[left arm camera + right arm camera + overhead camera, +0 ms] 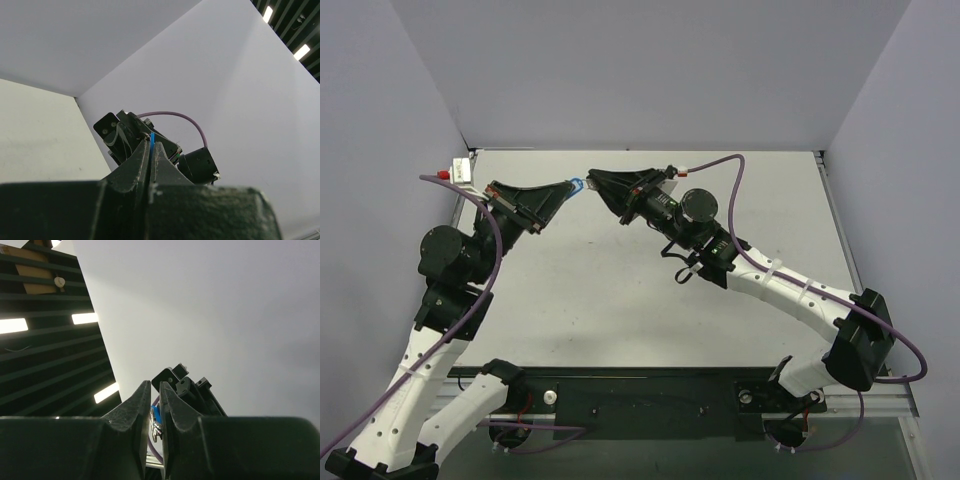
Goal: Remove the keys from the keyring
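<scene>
Grey tabletop [620, 300], walled on three sides, shows you two grippers, one keyring [577, 185] and one key [157, 428]. Your left gripper [151, 146] is clamped on the keyring's blue tag [151, 141], toward the far edge. Just right of the tag, your right gripper [153, 386] has a narrow gap with the key showing in it. Whether it grips, you cannot tell. Bare table lies nearer than the tag.

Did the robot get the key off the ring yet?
Not yet. Picking up is done: the left hand pinches the keyring by its blue tag, up in the air. Right now the right hand has its fingers either side of the key. Sliding the key off is left.
</scene>
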Tool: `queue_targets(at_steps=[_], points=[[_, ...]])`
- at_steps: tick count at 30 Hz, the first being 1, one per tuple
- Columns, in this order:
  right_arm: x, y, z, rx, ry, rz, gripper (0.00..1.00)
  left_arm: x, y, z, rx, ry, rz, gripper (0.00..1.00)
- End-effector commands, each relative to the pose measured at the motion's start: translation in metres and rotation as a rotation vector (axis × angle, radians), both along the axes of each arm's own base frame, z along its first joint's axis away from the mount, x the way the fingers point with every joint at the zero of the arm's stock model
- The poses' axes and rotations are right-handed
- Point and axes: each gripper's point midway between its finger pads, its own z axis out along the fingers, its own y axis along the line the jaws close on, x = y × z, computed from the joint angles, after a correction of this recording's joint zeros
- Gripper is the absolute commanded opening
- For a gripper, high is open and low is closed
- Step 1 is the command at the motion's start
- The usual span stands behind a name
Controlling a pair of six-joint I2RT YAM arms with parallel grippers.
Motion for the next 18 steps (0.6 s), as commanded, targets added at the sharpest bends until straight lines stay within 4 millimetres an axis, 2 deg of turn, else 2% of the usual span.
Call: queue_targets(at_steps=[1, 6, 15, 17, 18], points=[[-0.014, -0.021, 0.054, 0.233, 0.123, 0.101, 0.08, -0.005, 0.003, 0.007, 0.005, -0.029, 0.011, 0.0], [-0.015, -0.019, 0.047, 0.179, 0.114, 0.104, 0.01, -0.005, 0.003, 0.004, 0.014, -0.017, 0.01, 0.0], [-0.013, -0.021, 0.033, 0.085, 0.096, 0.099, 0.0, -0.009, 0.003, -0.003, 0.04, 0.008, 0.003, 0.0], [-0.013, -0.021, 0.03, 0.062, 0.089, 0.099, 0.0, -0.012, 0.004, -0.002, 0.039, 0.003, 0.0, 0.04], [-0.013, -0.021, 0.03, 0.045, 0.073, 0.099, 0.0, -0.013, 0.003, -0.001, 0.039, -0.001, -0.006, 0.11]])
